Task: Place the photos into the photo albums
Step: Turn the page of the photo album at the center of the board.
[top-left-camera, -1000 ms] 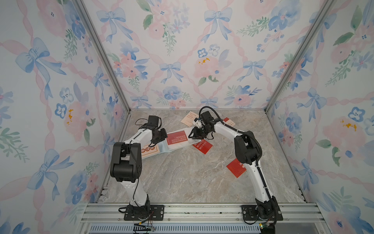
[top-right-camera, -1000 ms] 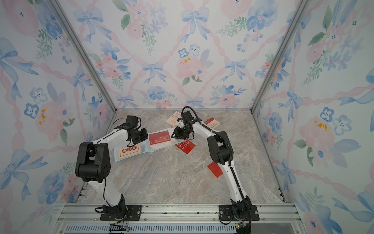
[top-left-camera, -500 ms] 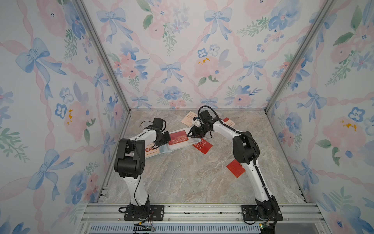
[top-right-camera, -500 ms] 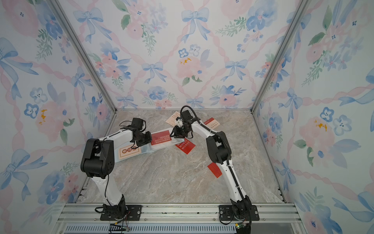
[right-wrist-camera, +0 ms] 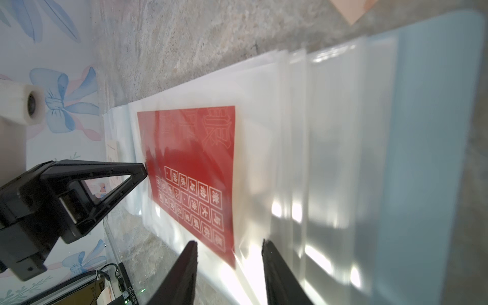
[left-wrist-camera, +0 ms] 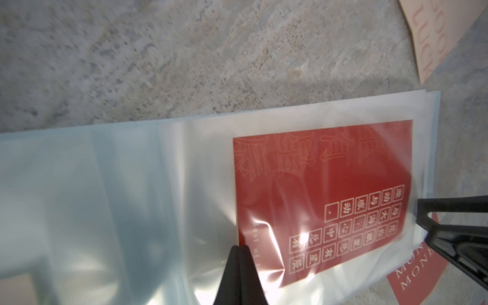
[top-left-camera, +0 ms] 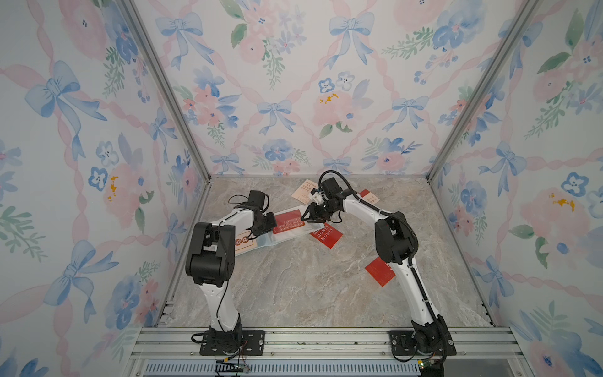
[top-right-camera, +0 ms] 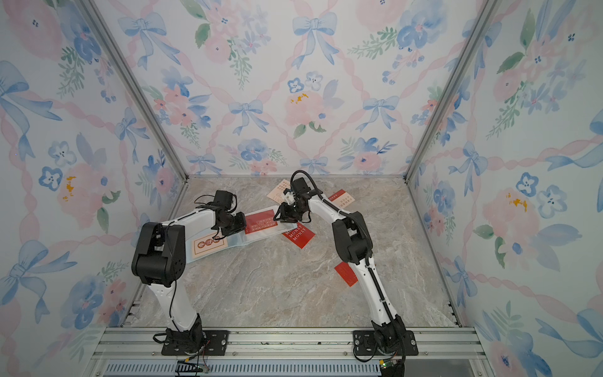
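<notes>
The photo album point(top-left-camera: 265, 240) lies open on the table, its clear sleeve pages point(left-wrist-camera: 132, 184) spread over a pale blue cover point(right-wrist-camera: 427, 158). A red photo with white characters point(top-left-camera: 288, 222) point(left-wrist-camera: 330, 184) point(right-wrist-camera: 200, 158) sits inside a sleeve. My left gripper point(top-left-camera: 272, 226) point(left-wrist-camera: 241, 248) is shut, with its tips resting on the sleeve at that photo's edge. At the album's other end my right gripper point(top-left-camera: 308, 218) point(right-wrist-camera: 228, 244) is open. Its fingertips point(right-wrist-camera: 191, 247) stand on either side of the photo's corner. A cream photo with red print point(top-left-camera: 244, 243) fills the album's left page.
Loose photos lie around on the table. A red "MONEY" card point(top-left-camera: 328, 234) is partly under the album's right end. Another red card point(top-left-camera: 380, 271) lies beside the right arm. A cream card point(top-left-camera: 301, 194) and a pink-and-red card point(top-left-camera: 370, 197) are near the back wall.
My left gripper has slid right along the album up to the red photo's edge, and that arm's elbow has shifted right. The right gripper has hardly moved.
</notes>
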`<state>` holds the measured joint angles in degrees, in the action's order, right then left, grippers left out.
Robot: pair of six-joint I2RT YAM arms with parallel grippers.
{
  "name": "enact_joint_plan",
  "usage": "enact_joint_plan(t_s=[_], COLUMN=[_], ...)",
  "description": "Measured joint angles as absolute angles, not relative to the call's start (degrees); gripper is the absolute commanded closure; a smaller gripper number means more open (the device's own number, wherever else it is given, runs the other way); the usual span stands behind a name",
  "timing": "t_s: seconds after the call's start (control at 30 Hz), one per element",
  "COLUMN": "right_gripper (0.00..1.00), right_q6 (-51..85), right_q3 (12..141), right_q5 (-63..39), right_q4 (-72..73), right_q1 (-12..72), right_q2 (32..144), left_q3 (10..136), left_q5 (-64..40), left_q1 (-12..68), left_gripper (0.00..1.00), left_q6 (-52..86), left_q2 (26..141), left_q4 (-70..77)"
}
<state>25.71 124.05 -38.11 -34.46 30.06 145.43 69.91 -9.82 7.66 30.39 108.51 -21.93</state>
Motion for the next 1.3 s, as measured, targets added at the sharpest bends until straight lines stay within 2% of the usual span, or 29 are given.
enact_joint_plan(t_s=[0.17, 0.4, 0.67, 0.77, 0.93, 1.3], right_gripper=[0.58, 0.58, 0.58, 0.58, 0.58, 0.58], right_q6=[29.45, 39.68, 51.55, 55.07, 56.38, 54.83], right_q3=[124.79, 120.27, 117.89, 117.97, 119.57, 127.59], right_q5=[-44.23, -51.99, -56.60, -57.47, -58.35, -58.26], right_q4=[-29.80, -16.19, -0.78, 4.10, 6.22, 1.74], right_q1=[31.16, 33.21, 33.74, 34.63, 37.39, 43.40], right_q2=[147.41, 147.65, 147.04, 146.32, 145.71, 146.19], left_q3=[69.91, 69.91, 69.91, 69.84, 69.06, 61.93], left_q5=[-9.82, -9.87, -10.07, -10.02, -9.72, -9.43], left_q1=[7.88, 7.92, 7.92, 7.90, 7.07, -2.46], left_gripper=[1.00, 1.00, 1.00, 0.96, 0.94, 0.92], left_q6=[30.39, 30.39, 30.39, 30.41, 30.39, 29.67], left_q2=[108.64, 108.71, 108.62, 107.90, 105.12, 93.91], left_q4=[-21.65, -21.34, -21.28, -21.37, -21.74, -22.41])
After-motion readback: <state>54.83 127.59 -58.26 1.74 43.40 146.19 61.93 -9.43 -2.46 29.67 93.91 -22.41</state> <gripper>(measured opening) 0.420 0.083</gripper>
